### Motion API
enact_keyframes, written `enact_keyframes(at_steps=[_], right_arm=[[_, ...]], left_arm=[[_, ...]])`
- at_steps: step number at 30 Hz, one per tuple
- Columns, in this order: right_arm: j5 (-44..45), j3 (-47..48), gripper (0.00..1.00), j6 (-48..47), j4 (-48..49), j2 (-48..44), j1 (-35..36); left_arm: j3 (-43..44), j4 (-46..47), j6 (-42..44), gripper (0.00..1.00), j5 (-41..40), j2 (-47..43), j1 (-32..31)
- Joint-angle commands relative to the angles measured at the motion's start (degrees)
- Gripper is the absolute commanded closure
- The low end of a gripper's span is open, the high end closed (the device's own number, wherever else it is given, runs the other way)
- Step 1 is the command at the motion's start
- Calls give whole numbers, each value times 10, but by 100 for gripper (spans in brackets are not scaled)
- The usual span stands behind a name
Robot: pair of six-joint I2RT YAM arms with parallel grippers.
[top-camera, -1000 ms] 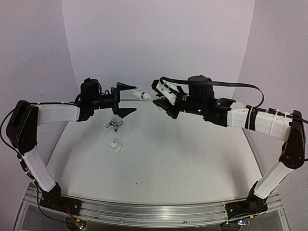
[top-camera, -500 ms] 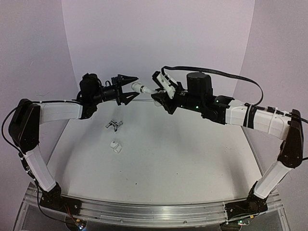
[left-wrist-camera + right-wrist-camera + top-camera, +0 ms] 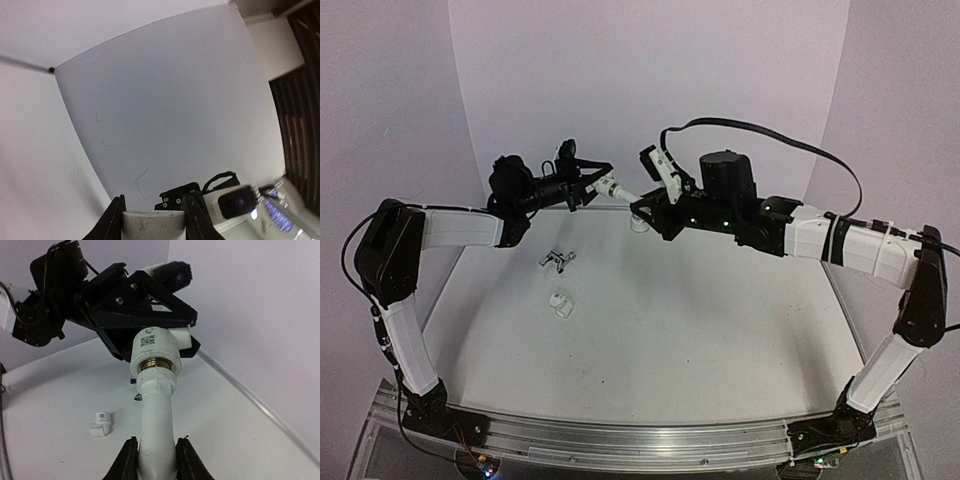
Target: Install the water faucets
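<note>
Above the back of the table, the two grippers meet on one white faucet assembly. My right gripper [image 3: 645, 205] [image 3: 155, 460] is shut on its white pipe [image 3: 157, 425] [image 3: 625, 192]. The pipe's far end sits in a white collar fitting [image 3: 161, 347] [image 3: 608, 184] with a brass thread inside. My left gripper [image 3: 592, 182] [image 3: 154, 220] is shut on that collar fitting [image 3: 152, 226], with a black finger [image 3: 116, 222] pressed to each side. On the table below lie a small white fitting [image 3: 560, 303] [image 3: 101, 423] and a silver metal pronged piece [image 3: 556, 260].
The white table [image 3: 720, 330] is backed by a flat white wall [image 3: 650, 90]. A clear strip [image 3: 250, 400] runs along the table's far edge. The right arm's black cable [image 3: 770, 150] loops above the right wrist.
The left gripper's jaws have gone from wide open to shut on the collar fitting. The left gripper has lifted a little and the right gripper has stayed nearly in place.
</note>
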Motion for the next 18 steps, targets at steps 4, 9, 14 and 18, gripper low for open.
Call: enact_keyframes(at_steps=[4, 9, 14, 18], right_arm=[[-101, 37, 100, 315, 114, -13, -1], [-205, 17, 100, 475, 209, -10, -24], [-177, -11, 100, 449, 216, -40, -35], [-136, -21, 100, 368, 172, -49, -37]], left_arm=[[49, 311, 180, 96, 115, 43, -11], [145, 464, 113, 99, 228, 125, -10], [99, 463, 120, 67, 176, 110, 18], [0, 458, 149, 19, 102, 51, 46]])
